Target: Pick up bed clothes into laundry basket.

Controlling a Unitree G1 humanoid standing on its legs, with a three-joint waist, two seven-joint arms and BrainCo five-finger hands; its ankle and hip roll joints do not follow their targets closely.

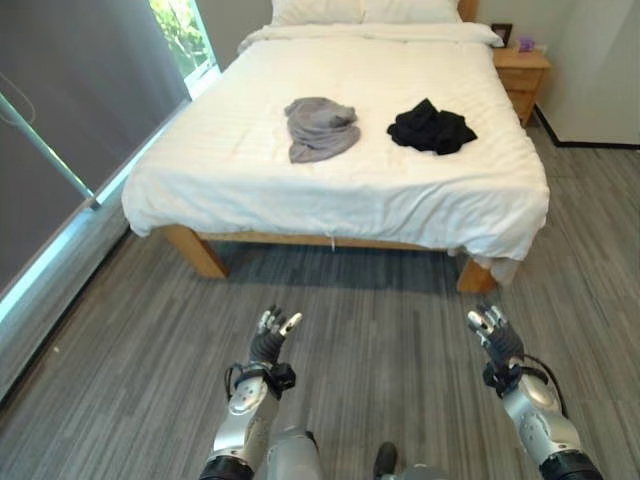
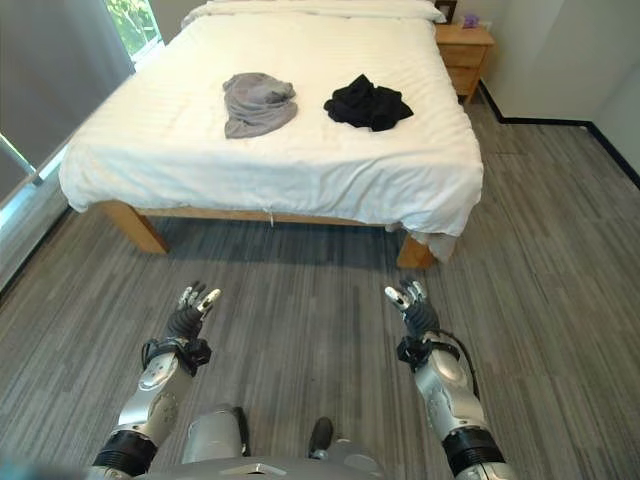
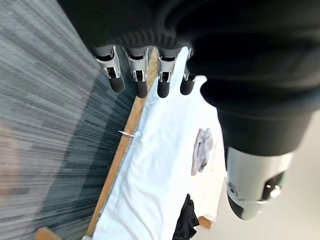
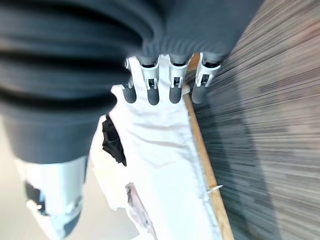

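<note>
On the bed [image 1: 250,170] lie grey clothes [image 1: 320,128] and black clothes [image 1: 432,127] — left hand [image 1: 272,337] and right hand [image 1: 492,330] empty, fingers relaxed.

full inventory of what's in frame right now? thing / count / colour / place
grey garment: 1, grey, crumpled on the bed, left of centre
black garment: 1, black, crumpled on the bed, to the right of the grey one
bed: 1, white bedding on a wooden frame, ahead of the robot
pillows: 2, white, at the head of the bed
nightstand: 1, wooden, right of the bed's head
left hand: 1, silver, open, above the floor
right hand: 1, silver, open, above the floor
</note>
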